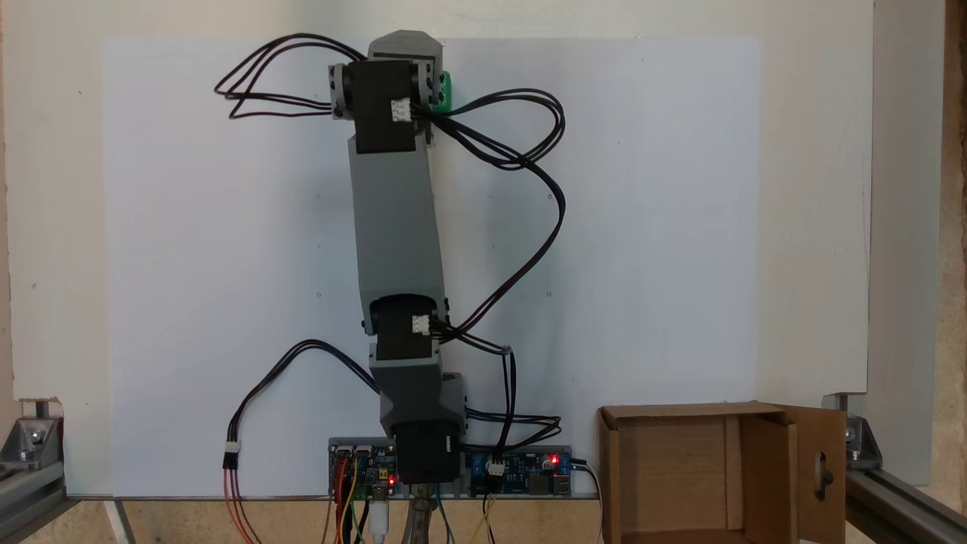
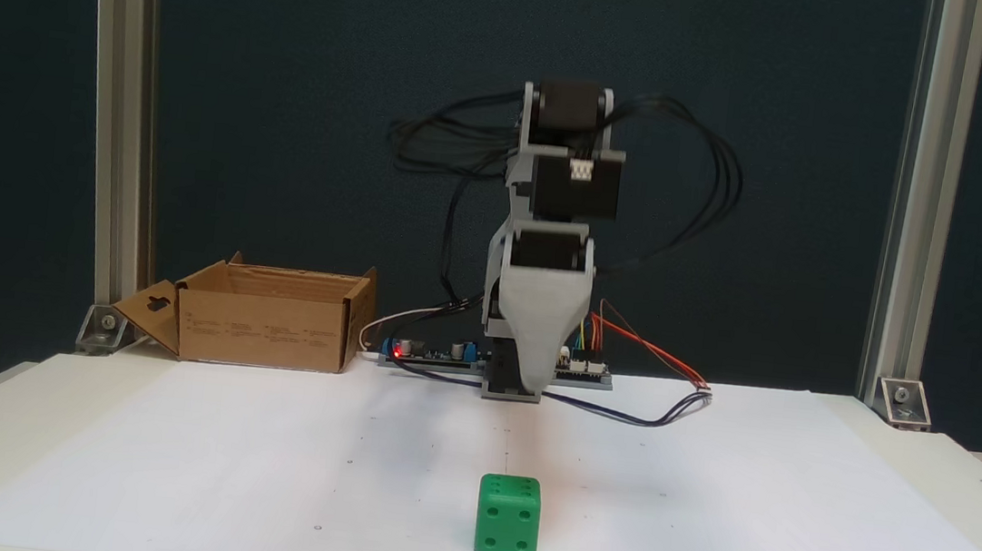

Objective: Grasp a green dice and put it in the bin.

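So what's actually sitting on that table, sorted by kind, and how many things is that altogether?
Green dice: 1
Cardboard box: 1
Robot arm: 1
Sheet of white paper: 1
Circuit boards at the arm's foot: 2
Total: 6

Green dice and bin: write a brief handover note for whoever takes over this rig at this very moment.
Gripper: raised above the paper, pointing down, holding nothing; whether the jaws are open cannot be told.
Green dice: on the white paper, in front of the arm, not touching it. In a fixed view from above it peeks out beside the arm's end.
Bin: near the arm's base, open, no dice visible inside.
Done: nothing.
Left: grasp, carry, drop.
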